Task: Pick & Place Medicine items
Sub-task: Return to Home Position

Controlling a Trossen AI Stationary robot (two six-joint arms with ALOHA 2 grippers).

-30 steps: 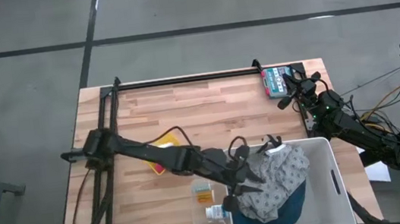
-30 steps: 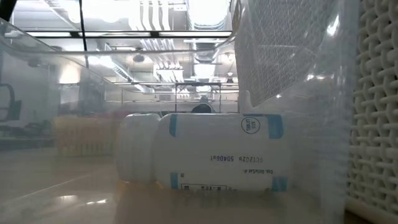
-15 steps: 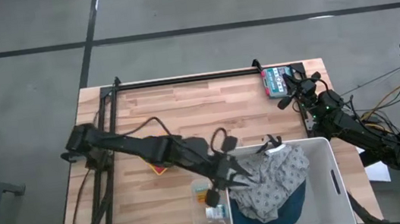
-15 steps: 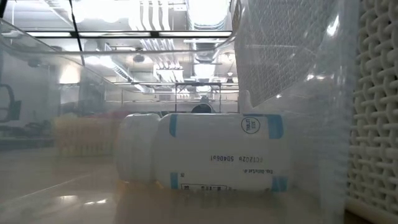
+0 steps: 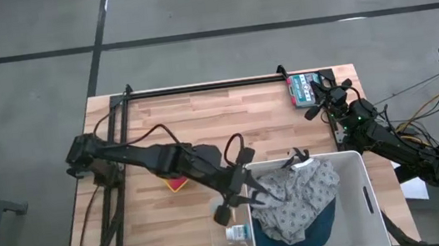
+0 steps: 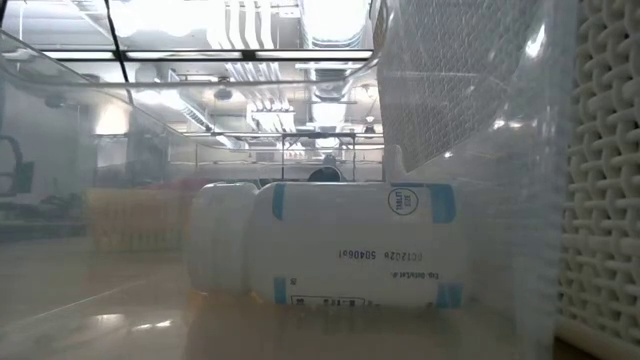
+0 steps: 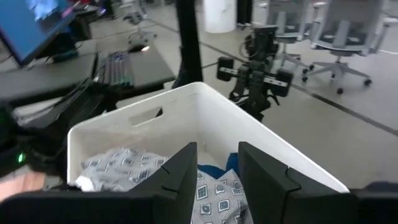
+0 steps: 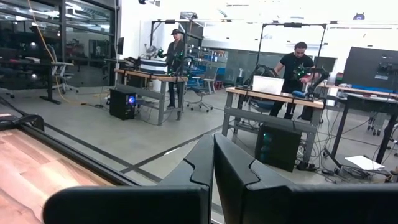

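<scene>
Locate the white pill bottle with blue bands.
In the high view, the white pill bottle lies inside the transparent bin, just left of the white laundry bin.

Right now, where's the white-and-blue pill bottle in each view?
High view: pill bottle near the bottom edge, inside the transparent bin, beside the white bin's left wall.
Low view: pill bottle at centre, lying on its side.
Left wrist view: not in it.
Right wrist view: not in it.
Shared landmark: the transparent bin.
</scene>
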